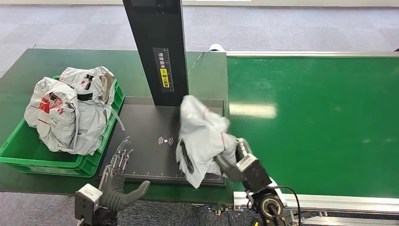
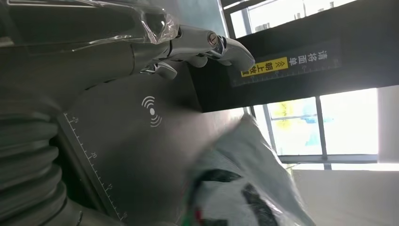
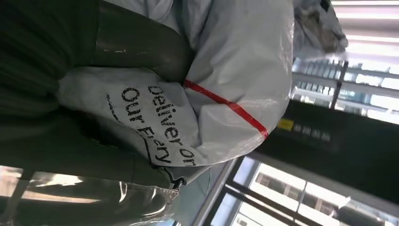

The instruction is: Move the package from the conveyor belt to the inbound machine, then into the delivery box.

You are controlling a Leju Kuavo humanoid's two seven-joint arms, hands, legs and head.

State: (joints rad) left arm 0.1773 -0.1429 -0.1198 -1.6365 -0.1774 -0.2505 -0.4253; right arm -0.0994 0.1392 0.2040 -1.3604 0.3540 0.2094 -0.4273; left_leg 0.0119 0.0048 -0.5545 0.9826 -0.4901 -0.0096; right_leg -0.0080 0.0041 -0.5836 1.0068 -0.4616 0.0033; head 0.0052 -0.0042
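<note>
My right hand [image 1: 230, 162] grips a crumpled white plastic package [image 1: 202, 139] with black print and red lines, held over the right part of the black inbound machine plate [image 1: 146, 146]. In the right wrist view the package [image 3: 221, 80] sits against my thumb [image 3: 136, 42], which presses into it. My left hand [image 1: 117, 181] stays open at the plate's front left corner, fingers spread toward the plate. In the left wrist view my left hand's fingers [image 2: 207, 44] reach over the plate [image 2: 136, 146], with the package [image 2: 244, 188] beyond. The green delivery box [image 1: 28, 153] stands at the left.
Several white packages [image 1: 70, 110] fill the green box. The machine's black upright post [image 1: 157, 47] rises behind the plate. The green conveyor belt [image 1: 315, 122] stretches to the right, with its metal front rail [image 1: 329, 202] near my right arm.
</note>
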